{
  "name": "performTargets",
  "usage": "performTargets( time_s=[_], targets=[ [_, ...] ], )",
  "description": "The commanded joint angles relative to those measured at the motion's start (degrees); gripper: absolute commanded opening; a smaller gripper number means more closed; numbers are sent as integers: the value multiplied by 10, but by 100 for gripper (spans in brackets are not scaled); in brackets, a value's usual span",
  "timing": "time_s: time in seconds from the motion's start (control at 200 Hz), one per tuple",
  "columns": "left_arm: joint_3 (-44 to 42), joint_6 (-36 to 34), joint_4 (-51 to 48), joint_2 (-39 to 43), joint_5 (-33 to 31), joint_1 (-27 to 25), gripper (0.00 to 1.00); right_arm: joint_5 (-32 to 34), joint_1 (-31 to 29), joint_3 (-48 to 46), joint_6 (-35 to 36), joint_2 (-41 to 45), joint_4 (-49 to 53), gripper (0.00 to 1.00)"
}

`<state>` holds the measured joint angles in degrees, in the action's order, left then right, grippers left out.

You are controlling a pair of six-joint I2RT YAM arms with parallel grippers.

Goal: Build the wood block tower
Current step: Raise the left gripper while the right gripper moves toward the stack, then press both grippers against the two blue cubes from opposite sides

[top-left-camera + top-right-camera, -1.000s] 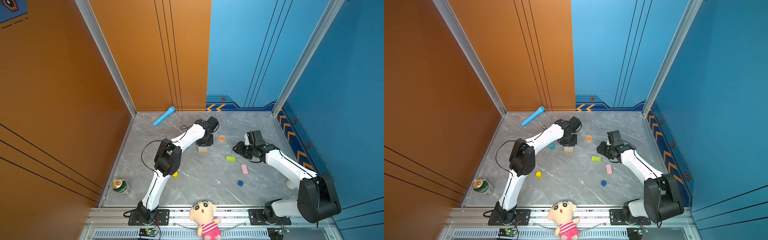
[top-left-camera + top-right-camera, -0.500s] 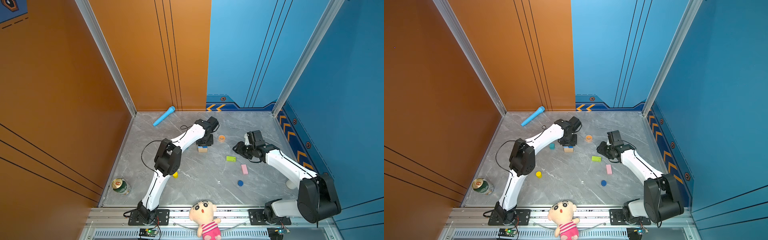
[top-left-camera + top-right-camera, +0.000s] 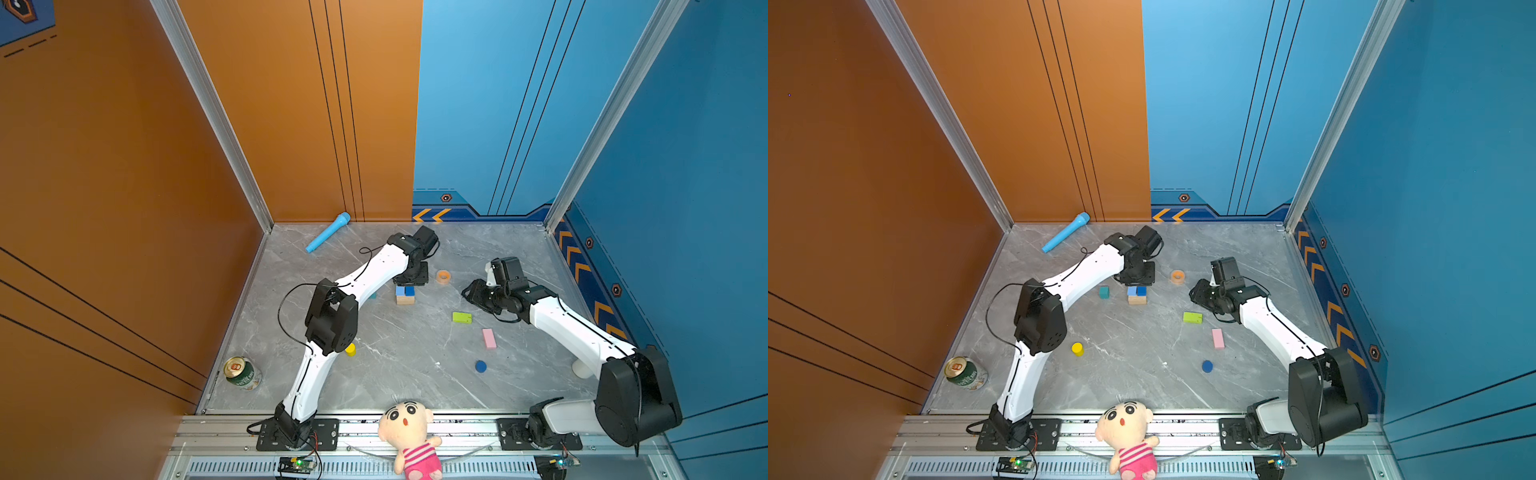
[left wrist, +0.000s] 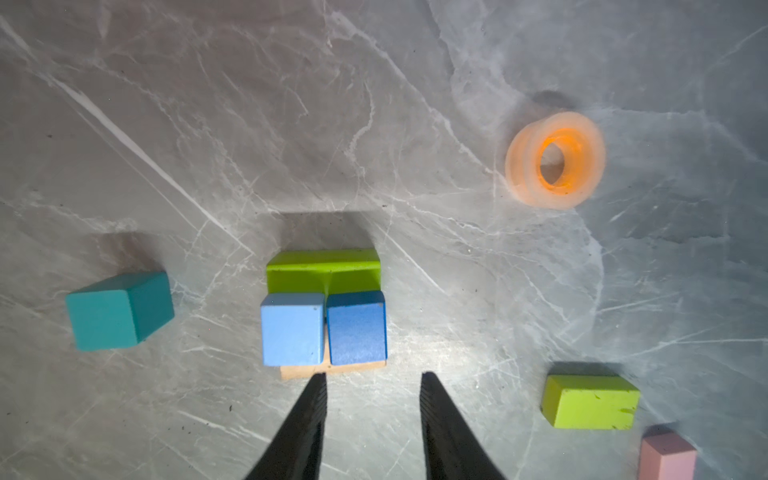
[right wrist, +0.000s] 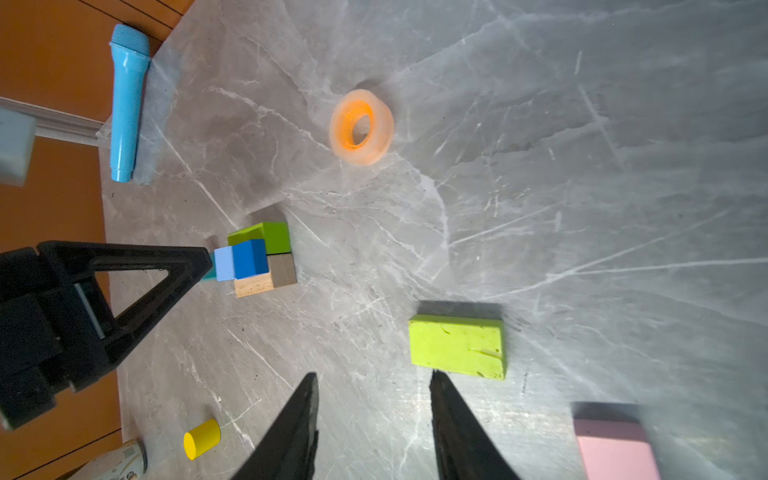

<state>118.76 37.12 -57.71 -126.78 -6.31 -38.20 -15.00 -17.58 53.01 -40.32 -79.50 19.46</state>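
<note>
We are counting four bricks: two green bricks (image 4: 323, 270) (image 4: 590, 402), one tan brick (image 5: 253, 286) and one pink brick (image 3: 488, 338). We are seeing three cubes: one light blue cube (image 4: 292, 328), one dark blue cube (image 4: 356, 328) and one teal cube (image 4: 118, 311). We are finding two short round blocks: one yellow round block (image 3: 1076, 348) and one dark blue round block (image 3: 1207, 366). We are also counting one tape ring (image 4: 555, 160), one toy microphone (image 5: 124, 104), one can (image 3: 243, 374) and one doll (image 3: 407, 424).
</note>
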Motion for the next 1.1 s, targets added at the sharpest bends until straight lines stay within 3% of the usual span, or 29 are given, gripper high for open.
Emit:
performTargets(
  time_s=[0.0, 0.245, 0.526, 0.781, 1.096],
  targets=[
    [7, -29, -14, 56, -17, 9, 39, 2, -21, 35, 8, -25, 9, 46],
    [-52, -92, -12, 116, 13, 62, 35, -16, -65, 92, -1, -101, -6, 46],
    [-163, -143, 67, 145, 129, 116, 33, -28, -107, 169, -17, -201, -22, 46],
    [-218, -154, 132, 129, 195, 128, 33, -39, -120, 222, -26, -265, -24, 46],
    [-246, -141, 165, 110, 215, 133, 31, -50, -123, 270, -26, -318, -21, 46]
  ],
)
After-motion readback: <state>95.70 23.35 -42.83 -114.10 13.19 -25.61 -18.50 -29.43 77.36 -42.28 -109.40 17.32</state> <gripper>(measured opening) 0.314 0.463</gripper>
